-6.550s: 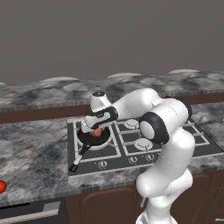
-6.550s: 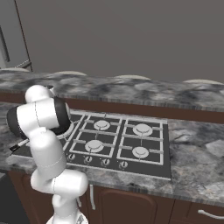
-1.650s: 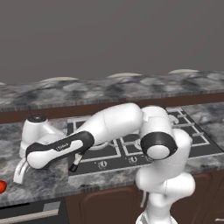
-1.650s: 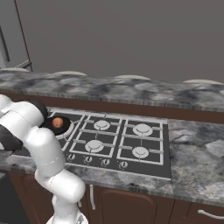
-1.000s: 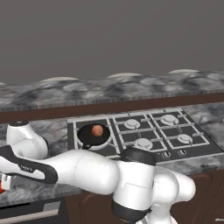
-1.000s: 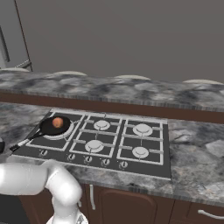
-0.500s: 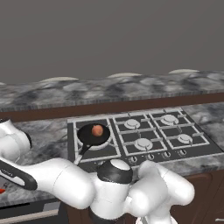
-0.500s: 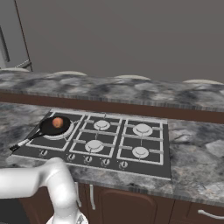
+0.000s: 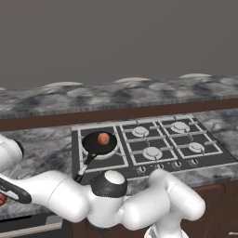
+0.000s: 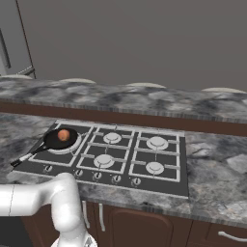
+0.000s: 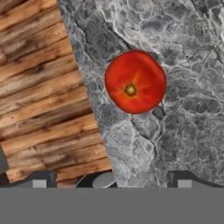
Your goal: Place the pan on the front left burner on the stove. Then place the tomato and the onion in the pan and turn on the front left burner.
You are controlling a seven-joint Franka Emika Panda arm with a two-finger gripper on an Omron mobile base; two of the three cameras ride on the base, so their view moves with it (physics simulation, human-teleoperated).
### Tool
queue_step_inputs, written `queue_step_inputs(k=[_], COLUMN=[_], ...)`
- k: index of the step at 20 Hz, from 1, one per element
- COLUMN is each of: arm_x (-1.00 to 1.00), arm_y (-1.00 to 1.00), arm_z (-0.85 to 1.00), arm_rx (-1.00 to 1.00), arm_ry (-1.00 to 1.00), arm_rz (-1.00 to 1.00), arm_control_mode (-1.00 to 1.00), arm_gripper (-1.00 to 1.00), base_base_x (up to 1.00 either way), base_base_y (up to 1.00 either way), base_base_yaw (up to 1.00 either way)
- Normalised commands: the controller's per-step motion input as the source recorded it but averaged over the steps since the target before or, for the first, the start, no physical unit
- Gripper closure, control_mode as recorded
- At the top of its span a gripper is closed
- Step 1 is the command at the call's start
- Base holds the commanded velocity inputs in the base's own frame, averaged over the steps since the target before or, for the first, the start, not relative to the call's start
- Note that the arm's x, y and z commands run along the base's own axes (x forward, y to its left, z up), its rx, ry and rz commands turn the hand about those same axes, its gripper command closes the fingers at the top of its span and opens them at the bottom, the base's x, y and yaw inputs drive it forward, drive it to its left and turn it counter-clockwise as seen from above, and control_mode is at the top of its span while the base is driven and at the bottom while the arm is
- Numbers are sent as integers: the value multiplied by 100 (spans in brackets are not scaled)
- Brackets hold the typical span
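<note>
The tomato (image 11: 135,82) is lying on the grey stone desk (image 11: 188,65), just beside the desk's edge, with wooden floor (image 11: 39,87) showing past that edge. The tool (image 11: 111,180) is being held above it with its jaws spread wide and nothing gripped; the tomato is not being touched. Well apart from the tomato, the pan (image 9: 99,142) is sitting on the front left burner (image 10: 61,144) of the stove (image 10: 125,159), with the onion (image 9: 103,138) inside it. The tomato is judged to be light, smooth and somewhat soft, and prone to rolling. It is best taken across its widest middle, gently, with the stem scar facing up.
</note>
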Motion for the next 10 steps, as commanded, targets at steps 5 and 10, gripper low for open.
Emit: queue_step_inputs(k=[5,10], arm_x=[0,1], arm_y=[3,5], arm_z=[-21,-6], arm_rx=[0,2], arm_ry=[0,0], arm_rz=[1,3], arm_control_mode=[-100,-100], arm_gripper=[-100,-100], base_base_x=[0,0], base_base_y=[0,0], base_base_yaw=[0,0])
